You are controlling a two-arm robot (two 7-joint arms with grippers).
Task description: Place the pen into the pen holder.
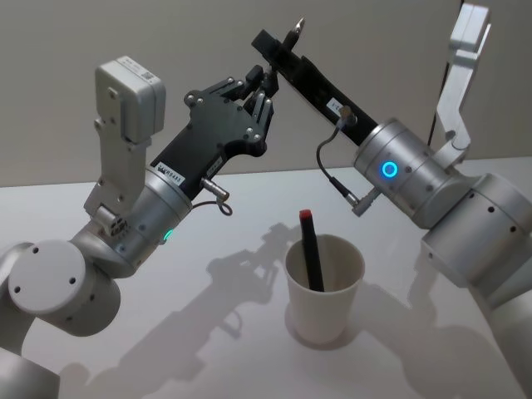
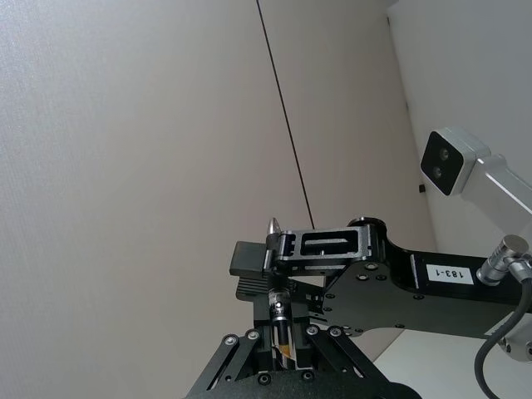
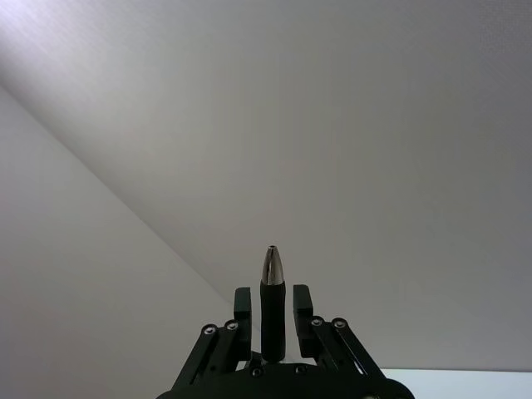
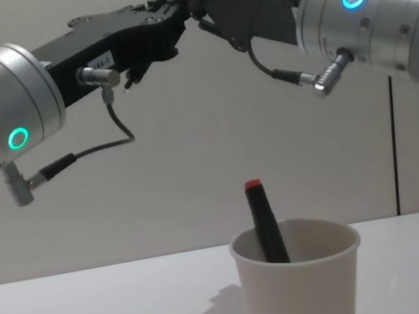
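2 pens and 1 plain white paper cup (image 1: 326,320) are counted: a black red-capped pen (image 1: 312,258) is stood in the cup, near upright, cap up. A black silver-tipped pen (image 3: 272,264) is clamped by the raised left gripper, tip outward along the fingers. The right gripper is met beside it; its fingers are still open around the pen.

Silver cylindrical arms with glowing ring lights, black cables and black screwed grippers.

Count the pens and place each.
2. A black pen with a red end stands in the white paper cup; a black, silver-tipped pen is gripped in the left tool, held high. The cup could hide others.
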